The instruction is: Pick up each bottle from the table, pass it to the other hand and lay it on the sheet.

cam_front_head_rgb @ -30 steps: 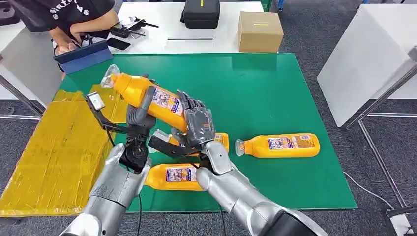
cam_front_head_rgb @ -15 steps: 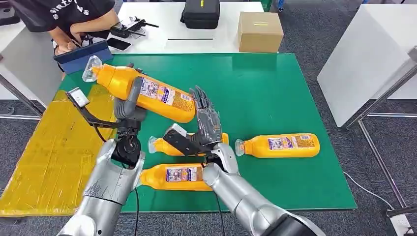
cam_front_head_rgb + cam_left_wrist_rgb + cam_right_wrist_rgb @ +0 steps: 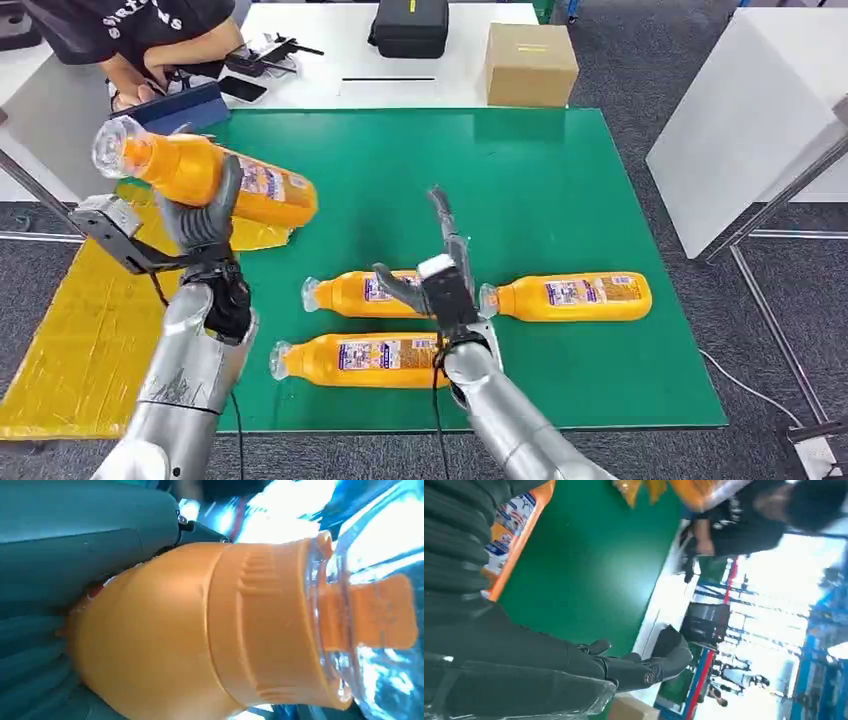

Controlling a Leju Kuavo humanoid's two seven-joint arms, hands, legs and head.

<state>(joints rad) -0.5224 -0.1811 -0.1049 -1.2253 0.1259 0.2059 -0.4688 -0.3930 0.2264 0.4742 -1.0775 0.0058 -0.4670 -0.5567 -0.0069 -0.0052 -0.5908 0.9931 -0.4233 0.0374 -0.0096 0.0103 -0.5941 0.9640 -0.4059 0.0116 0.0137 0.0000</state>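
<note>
My left hand (image 3: 205, 215) grips the orange plastic bottle with a clear cap (image 3: 205, 176) around its middle, in the air above the edge of the yellow crinkled sheet (image 3: 90, 320). My right hand (image 3: 445, 270) is empty, fingers straight, above three more bottles lying on the green table mat (image 3: 560, 180). I think the long bottle can tip in my grip, or roll off the sheet if I release it too high.

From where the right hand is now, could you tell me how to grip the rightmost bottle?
Grip the rightmost bottle across its labelled middle, coming from above. It lies flat on the green mat, cap toward the open right hand, with bare mat on both long sides for fingers.
</note>
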